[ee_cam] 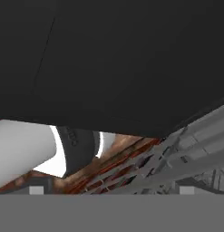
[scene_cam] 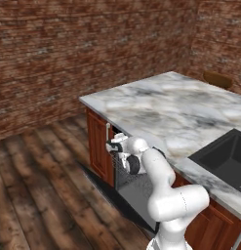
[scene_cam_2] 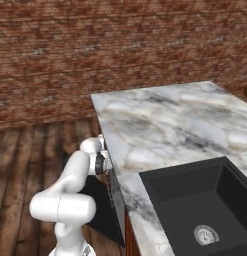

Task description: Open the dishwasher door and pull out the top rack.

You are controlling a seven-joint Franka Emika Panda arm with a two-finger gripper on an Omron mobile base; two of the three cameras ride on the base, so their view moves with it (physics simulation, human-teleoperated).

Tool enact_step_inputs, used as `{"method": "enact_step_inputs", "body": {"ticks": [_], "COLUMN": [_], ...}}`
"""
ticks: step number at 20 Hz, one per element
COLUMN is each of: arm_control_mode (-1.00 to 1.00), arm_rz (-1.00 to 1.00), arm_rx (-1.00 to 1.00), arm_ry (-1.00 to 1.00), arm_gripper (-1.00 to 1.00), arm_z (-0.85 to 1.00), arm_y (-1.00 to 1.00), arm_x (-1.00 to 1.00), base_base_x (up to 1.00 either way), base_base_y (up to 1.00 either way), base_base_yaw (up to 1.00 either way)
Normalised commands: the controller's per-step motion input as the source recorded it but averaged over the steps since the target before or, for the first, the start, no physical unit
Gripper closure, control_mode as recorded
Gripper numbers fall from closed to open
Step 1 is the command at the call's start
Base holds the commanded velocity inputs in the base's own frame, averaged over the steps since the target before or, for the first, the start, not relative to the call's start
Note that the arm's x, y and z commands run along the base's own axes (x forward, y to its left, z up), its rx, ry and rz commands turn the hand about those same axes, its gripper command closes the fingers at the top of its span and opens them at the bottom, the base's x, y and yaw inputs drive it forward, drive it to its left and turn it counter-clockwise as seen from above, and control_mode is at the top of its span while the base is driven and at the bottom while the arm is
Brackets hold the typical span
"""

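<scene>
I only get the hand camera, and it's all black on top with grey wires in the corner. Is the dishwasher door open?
Observer: Yes. The dishwasher door is open and tipped down toward the wooden floor.
Operator: Where's the robot's hand then?
Observer: The gripper is just under the edge of the marble counter, right by the top rack. I cannot tell if its fingers are open or shut.
Operator: What's on top of the counter?
Observer: A black sink is set into it, on the side away from the gripper.
</scene>
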Motion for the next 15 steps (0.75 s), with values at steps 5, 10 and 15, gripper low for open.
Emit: {"method": "enact_step_inputs", "body": {"ticks": [5,10,15], "arm_control_mode": [-1.00,-1.00,-1.00], "arm_rz": [0.00,0.00,-0.06], "arm_rx": [0.44,0.31,0.08], "arm_ry": [-0.03,-0.12,-0.19], "arm_gripper": [-1.00,-1.00,-1.00], "arm_z": [-0.39,-0.16,0.01], "arm_y": [0.39,0.44,0.28], "arm_x": [-1.00,-0.93,-0.77], "base_base_x": [0.00,0.00,0.00], "base_base_y": [0.00,0.00,0.00], "base_base_yaw": [0.00,0.00,0.00]}}
